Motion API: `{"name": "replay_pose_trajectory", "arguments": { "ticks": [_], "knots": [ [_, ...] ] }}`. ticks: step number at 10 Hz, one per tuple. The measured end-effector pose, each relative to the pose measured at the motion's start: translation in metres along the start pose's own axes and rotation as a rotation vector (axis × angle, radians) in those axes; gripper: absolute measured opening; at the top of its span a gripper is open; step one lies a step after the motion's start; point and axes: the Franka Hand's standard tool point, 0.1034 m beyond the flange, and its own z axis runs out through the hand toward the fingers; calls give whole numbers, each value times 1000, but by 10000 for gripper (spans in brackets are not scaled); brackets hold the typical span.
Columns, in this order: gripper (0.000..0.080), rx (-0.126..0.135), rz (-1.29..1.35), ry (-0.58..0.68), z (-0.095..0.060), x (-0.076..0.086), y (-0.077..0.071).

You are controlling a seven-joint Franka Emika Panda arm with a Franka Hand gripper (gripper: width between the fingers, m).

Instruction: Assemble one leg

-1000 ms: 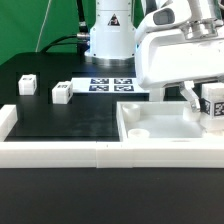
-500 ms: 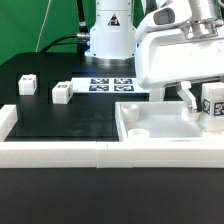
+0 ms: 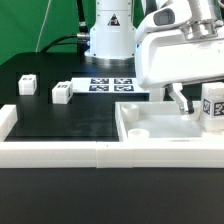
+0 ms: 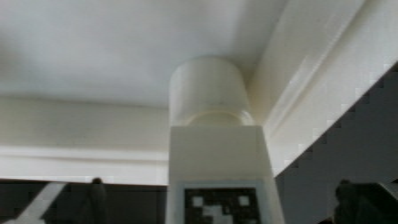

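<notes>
We see the tool (image 4: pixel 217 192) spread wide and gripping nothing — the leg (image 3: pixel 213 107) stands upright between its fingers (image 4: pixel 63 205), clear of both. It rests at a corner of the large white panel (image 3: pixel 150 128) on the table (image 3: pixel 60 115), at the exterior view's right edge.

Black table (image 3: pixel 50 120) bearing one leg (image 3: pixel 27 85), a second leg (image 3: pixel 62 93), the marker board (image 3: pixel 108 85), a white panel (image 3: pixel 160 120)

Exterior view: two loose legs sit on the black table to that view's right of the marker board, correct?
No. The exterior view shows both loose legs, one and the other, on the black table to the exterior view's left of the marker board.
</notes>
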Motion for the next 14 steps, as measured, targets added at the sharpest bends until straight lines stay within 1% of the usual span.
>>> {"name": "replay_pose_trajectory", "arguments": {
  "ticks": [1, 3, 4, 5, 6, 7, 8, 9, 10, 11, 12, 13, 14],
  "knots": [
    [648, 3, -4, -9, -4, 4, -1],
    [649, 5, -21, -10, -22, 17, -5],
    [649, 9, -25, -18, -24, 19, -7],
    [649, 17, -25, -50, -21, 16, -9],
    [649, 16, -24, -46, -21, 16, -8],
    [649, 18, -13, -71, -20, 12, -7],
    [649, 24, 18, -149, -17, 4, -2],
    [649, 23, 42, -191, -15, 4, 5],
    [649, 38, 98, -295, -15, 0, 0],
    [649, 52, 117, -371, -16, 4, -5],
    [649, 54, 129, -374, -15, 9, -8],
    [649, 53, 125, -363, -14, 8, -12],
    [649, 53, 125, -363, -14, 8, -11]
  ]
}}
